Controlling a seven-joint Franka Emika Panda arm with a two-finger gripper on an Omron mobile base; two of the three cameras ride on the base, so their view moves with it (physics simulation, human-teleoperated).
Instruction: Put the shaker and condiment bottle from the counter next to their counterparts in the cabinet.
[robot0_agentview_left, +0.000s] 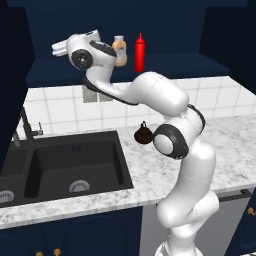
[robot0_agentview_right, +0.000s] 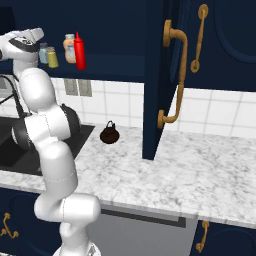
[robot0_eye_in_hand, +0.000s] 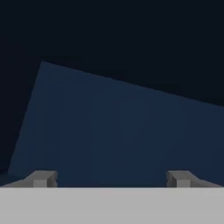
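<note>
Hovering inside the cabinet (robot0_agentview_right: 125, 40), gripper (robot0_eye_in_hand: 111, 178) fingers spread wide, empty.
Red condiment bottle (robot0_agentview_right: 79, 51) stands beside peach-orange bottle (robot0_agentview_right: 69, 48) on shelf.

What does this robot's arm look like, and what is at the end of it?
The arm is glossy white, built from rounded, tube-like segments joined by dark round joints ringed in black. No loose cables show. It ends in a gripper with two small, blocky grey fingertips.
</note>
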